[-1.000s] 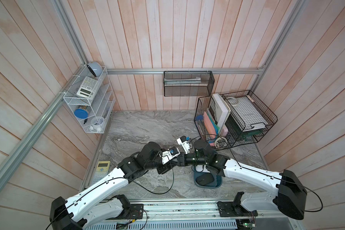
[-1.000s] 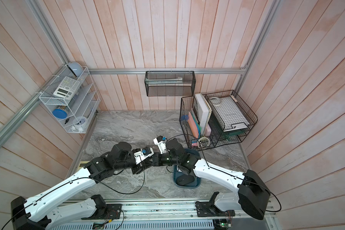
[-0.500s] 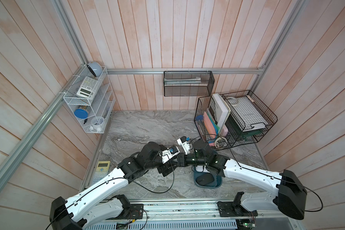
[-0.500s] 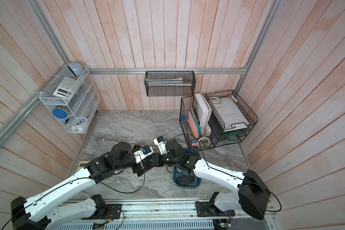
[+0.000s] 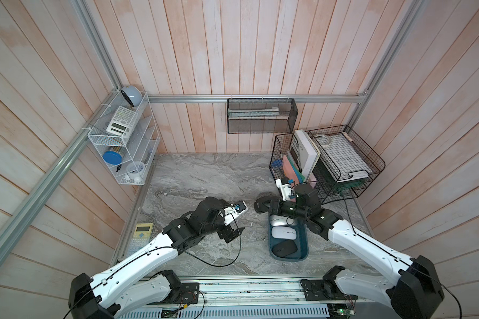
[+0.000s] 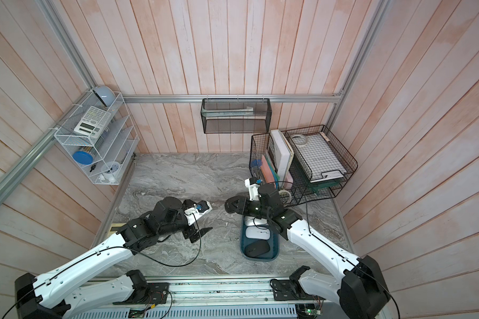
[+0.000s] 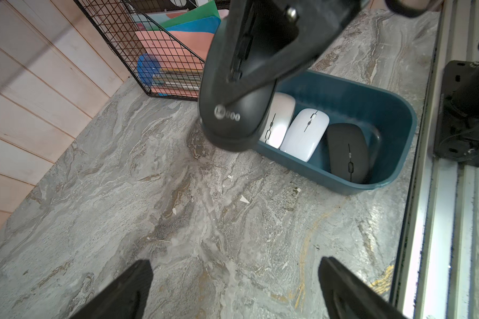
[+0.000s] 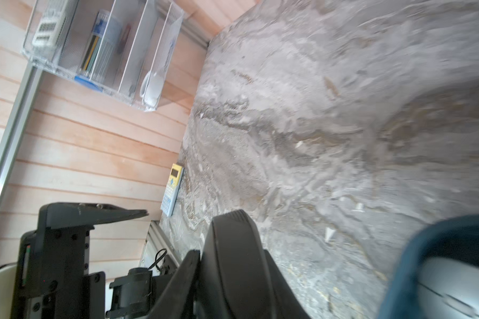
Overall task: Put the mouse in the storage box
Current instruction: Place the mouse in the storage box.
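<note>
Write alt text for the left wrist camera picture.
The right gripper holds a black mouse near one end of the teal storage box, where two white mice and another black mouse lie. The open left gripper hovers over the marble table.

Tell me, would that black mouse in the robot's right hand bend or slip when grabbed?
Probably stiff: the black mouse holds its shape pinched in the right hand. Its smooth, rounded shell looks slippery, so it could twist. Likely light: that pinch alone carries it.

Black mouse (image 7: pixel 237 120) aloft, beside teal storage box (image 7: pixel 296 169)
</note>
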